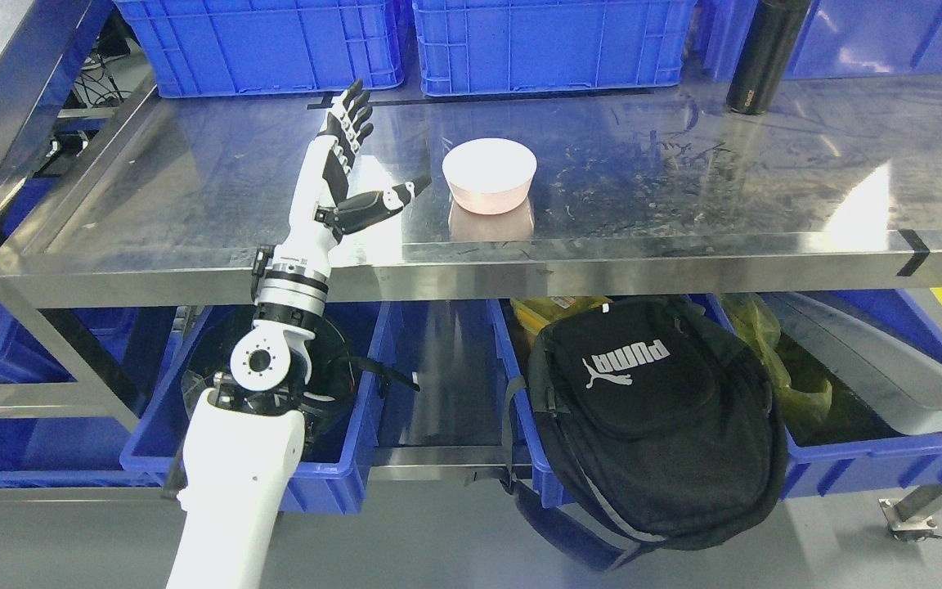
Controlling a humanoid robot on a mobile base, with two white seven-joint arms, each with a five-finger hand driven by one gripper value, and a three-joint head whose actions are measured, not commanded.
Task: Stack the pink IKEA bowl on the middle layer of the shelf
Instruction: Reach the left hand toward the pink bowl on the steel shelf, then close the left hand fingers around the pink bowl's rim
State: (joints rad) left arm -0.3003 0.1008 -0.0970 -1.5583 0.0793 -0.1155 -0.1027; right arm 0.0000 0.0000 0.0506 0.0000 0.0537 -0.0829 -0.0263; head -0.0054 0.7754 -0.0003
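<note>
A pink bowl point(489, 175) stands upright on the steel shelf point(193, 188), near the middle of the picture. It looks like a single bowl, though I cannot tell if another is nested in it. My left hand point(369, 155) is over the shelf just left of the bowl, fingers straight and spread, thumb pointing toward the bowl. It holds nothing and does not touch the bowl. The right arm is out of view.
Blue crates point(275, 41) line the back of the shelf. A black bottle point(761, 53) stands at the back right. Below the shelf are more blue bins point(340, 458) and a black backpack point(651, 409) leaning at the front.
</note>
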